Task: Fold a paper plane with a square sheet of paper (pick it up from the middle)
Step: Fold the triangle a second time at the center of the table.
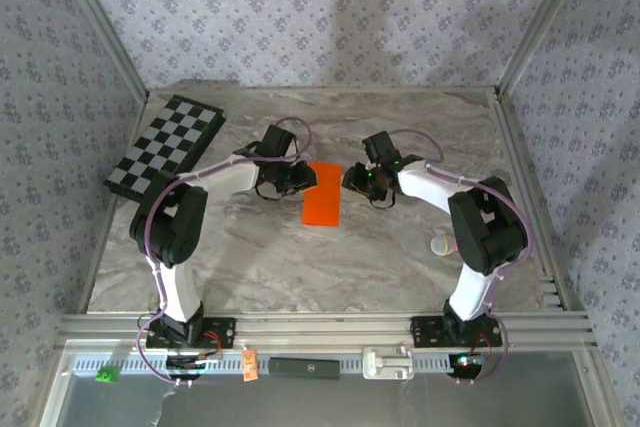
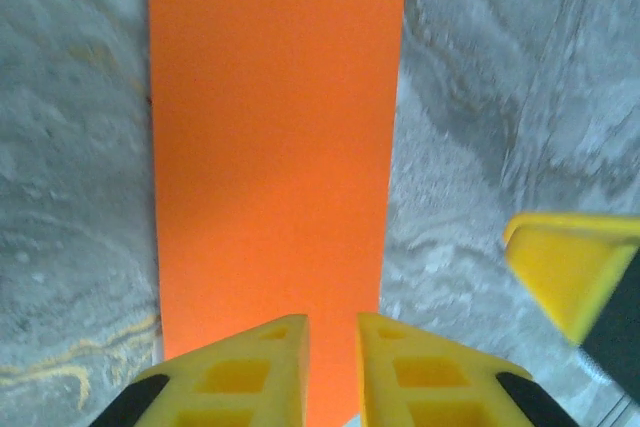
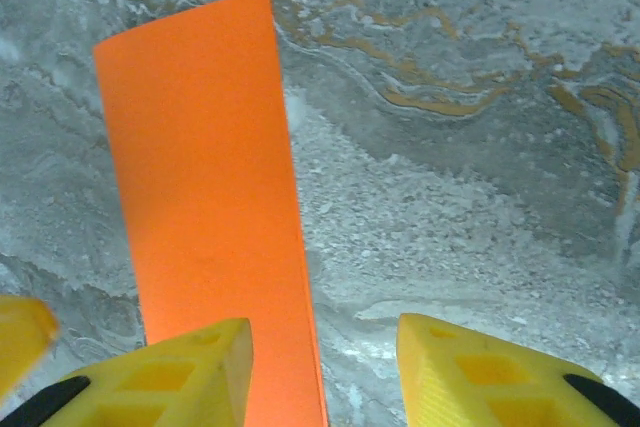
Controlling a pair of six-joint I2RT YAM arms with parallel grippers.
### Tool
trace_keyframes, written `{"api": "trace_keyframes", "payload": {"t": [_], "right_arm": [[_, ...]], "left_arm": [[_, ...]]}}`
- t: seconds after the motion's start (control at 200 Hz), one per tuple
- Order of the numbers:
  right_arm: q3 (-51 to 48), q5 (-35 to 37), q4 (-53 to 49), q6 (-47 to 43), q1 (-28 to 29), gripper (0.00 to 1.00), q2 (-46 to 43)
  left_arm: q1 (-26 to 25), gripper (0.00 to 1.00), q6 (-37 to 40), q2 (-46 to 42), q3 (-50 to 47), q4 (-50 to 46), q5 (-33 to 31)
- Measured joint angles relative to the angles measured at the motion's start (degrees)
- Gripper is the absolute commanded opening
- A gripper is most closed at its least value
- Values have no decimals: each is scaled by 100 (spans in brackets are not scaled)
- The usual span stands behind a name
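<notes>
1. Far-left rear of the table (image 1: 300,267): a black-and-white checkerboard (image 1: 165,147) lies flat, rigid and rectangular, right beside the left arm's elbow.

2. Left claw (image 1: 293,178): in the top view it sits at the left long edge of the square sheet of paper (image 1: 322,197), just beside its far end. In the left wrist view, the left claw (image 2: 332,327) shows two yellow moulded-plastic fingers (image 2: 250,367) with recessed pockets. They stand narrowly parted, leaving a slim gap through which orange shows. The fingers are above the near end of the sheet. No pinch on the sheet is visible.

3. Square sheet of paper (image 2: 270,127): it lies flat on the table between the two claws, near the table centre. Material: thin, matte, bright orange paper. Its outline here is a long narrow oblong with straight edges and sharp corners. The table surface (image 2: 500,97) is grey marbled stone-pattern with ochre veins, smooth.

4. Right claw (image 1: 356,180): it sits at the right long edge of the sheet, opposite the left claw. In the right wrist view, the right claw (image 3: 322,332) has its yellow fingers clearly spread. One finger (image 3: 190,367) overlaps the sheet (image 3: 200,167) at its right edge; the other is over bare table (image 3: 450,197). Nothing is gripped.

5. On the inner side of the right arm: a small pale round object (image 1: 438,245) rests on the table.
</notes>
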Motion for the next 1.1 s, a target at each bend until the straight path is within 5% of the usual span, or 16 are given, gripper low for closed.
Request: {"api": "trace_keyframes", "payload": {"t": [0.47,1.099], "right_arm": [[-116,-413,280,-17,2,38,129],[-308,-1440,337,9,157,44,326]], "left_arm": [[66,8,-560,691,55,188,-177],[24,7,-1366,691,-98,251,-326]]}}
